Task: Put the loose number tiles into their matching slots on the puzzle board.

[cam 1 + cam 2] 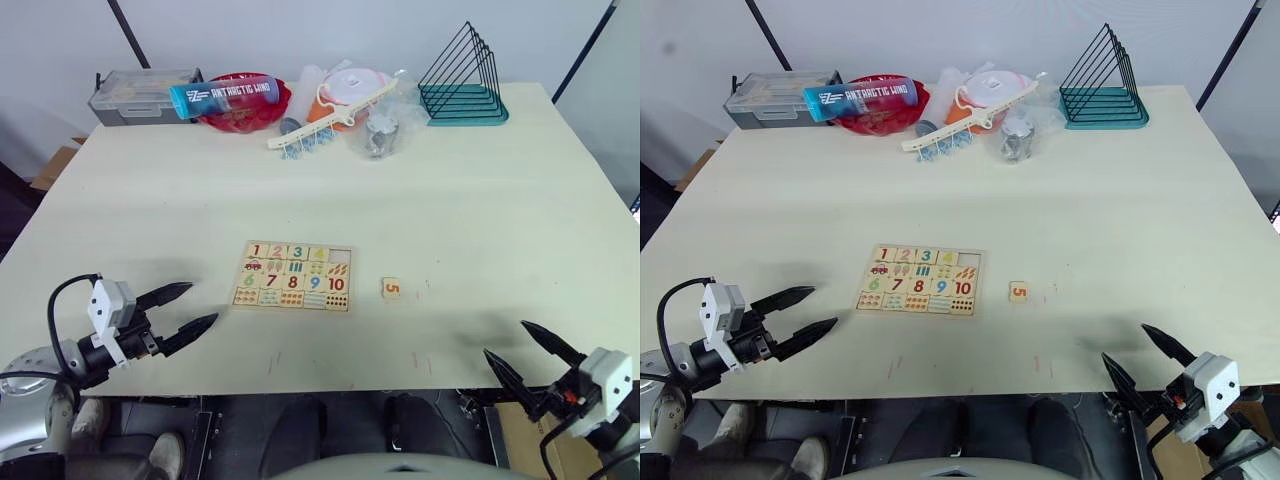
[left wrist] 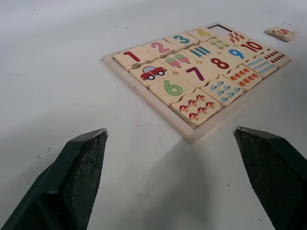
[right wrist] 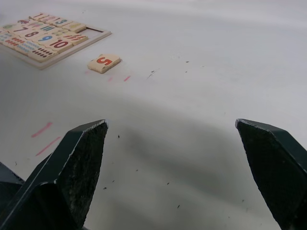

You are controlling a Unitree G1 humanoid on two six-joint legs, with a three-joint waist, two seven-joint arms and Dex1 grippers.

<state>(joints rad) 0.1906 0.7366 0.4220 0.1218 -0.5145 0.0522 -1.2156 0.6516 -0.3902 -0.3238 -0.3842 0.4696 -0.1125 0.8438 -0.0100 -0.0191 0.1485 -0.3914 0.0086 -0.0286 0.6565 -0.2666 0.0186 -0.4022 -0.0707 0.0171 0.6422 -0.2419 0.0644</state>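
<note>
The puzzle board [image 1: 293,276] lies mid-table with tiles 1 to 4 seated; its last top slot [image 1: 339,255] is bare. The 5 tile [image 1: 391,288] lies just right, apart. Both grippers, left [image 1: 190,309] and right [image 1: 518,353], are spread wide, nothing held.

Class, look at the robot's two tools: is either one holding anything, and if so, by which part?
Nothing is held. The left tool and right tool are both open and empty; the 5 tile lies loose on the table.

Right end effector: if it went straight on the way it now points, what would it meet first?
Probably the loose 5 tile, lying on the table a little left of the right end effector's centre line. Depth is unclear, so it might slide past beside it.
</note>
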